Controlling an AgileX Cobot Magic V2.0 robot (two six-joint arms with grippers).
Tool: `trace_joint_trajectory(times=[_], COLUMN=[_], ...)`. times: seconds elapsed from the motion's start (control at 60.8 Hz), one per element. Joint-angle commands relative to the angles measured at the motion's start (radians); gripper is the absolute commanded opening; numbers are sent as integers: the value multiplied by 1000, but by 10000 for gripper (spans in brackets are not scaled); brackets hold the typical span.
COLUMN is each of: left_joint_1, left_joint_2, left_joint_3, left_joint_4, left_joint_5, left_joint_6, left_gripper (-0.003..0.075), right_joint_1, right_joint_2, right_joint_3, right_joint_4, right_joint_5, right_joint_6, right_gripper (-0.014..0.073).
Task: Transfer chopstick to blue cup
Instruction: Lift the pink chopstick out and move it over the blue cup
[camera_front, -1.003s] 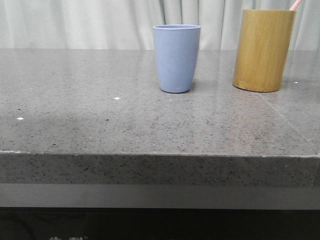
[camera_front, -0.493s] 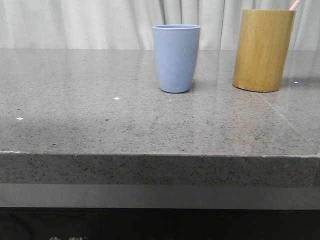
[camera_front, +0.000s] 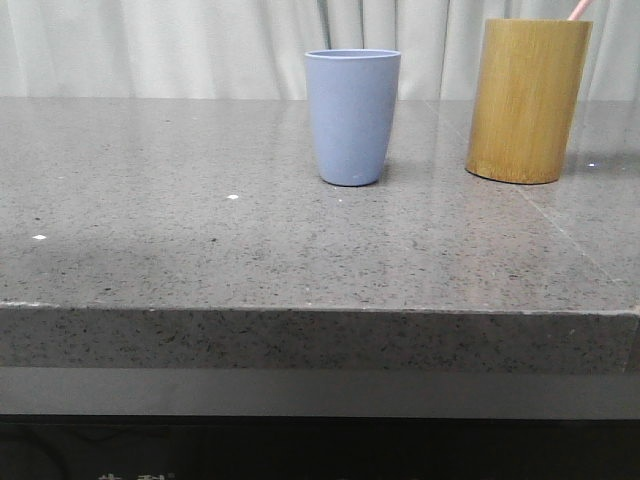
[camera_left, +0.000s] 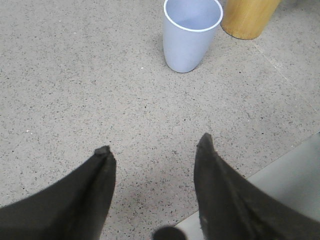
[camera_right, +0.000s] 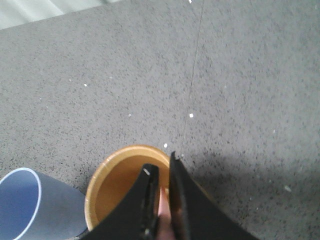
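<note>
The right hand, nearly closed, pinches the chopstick above the holder; a thin grip may slip. The left hand is open, empty.

Matte plastic-looking blue cup, smooth bamboo-like holder, speckled semi-gloss stone table

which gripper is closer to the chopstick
Right. The right gripper is closed on the chopstick above the bamboo holder; the left gripper hangs open, short of the blue cup.
</note>
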Motion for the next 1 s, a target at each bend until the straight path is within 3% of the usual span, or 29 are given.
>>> trace_joint_trajectory(times=[0.0,0.247,0.428,0.674,0.872,0.987], left_joint_1=[2,2,2,2,2,2], left_joint_2=[-18,-18,-18,-18,-18,-18], left_joint_3=[-25,-25,-25,-25,-25,-25], left_joint_4=[-16,-16,-16,-16,-16,-16], left_joint_5=[-72,-72,-72,-89,-98,-100], left_joint_6=[2,2,2,2,2,2], left_gripper=[367,367,367,367,367,367], right_joint_1=[-7,13,84,303,470,507], right_joint_2=[-40,-68,-106,-92,-2,65], right_joint_3=[-86,-352,-516,-531,-531,-531], right_joint_4=[0,-99,-100,-110,-276,-330], right_joint_5=[-6,153,208,235,225,226], right_joint_6=[-19,-19,-19,-65,-81,-81], right_gripper=[-112,-112,-112,-112,-112,-112])
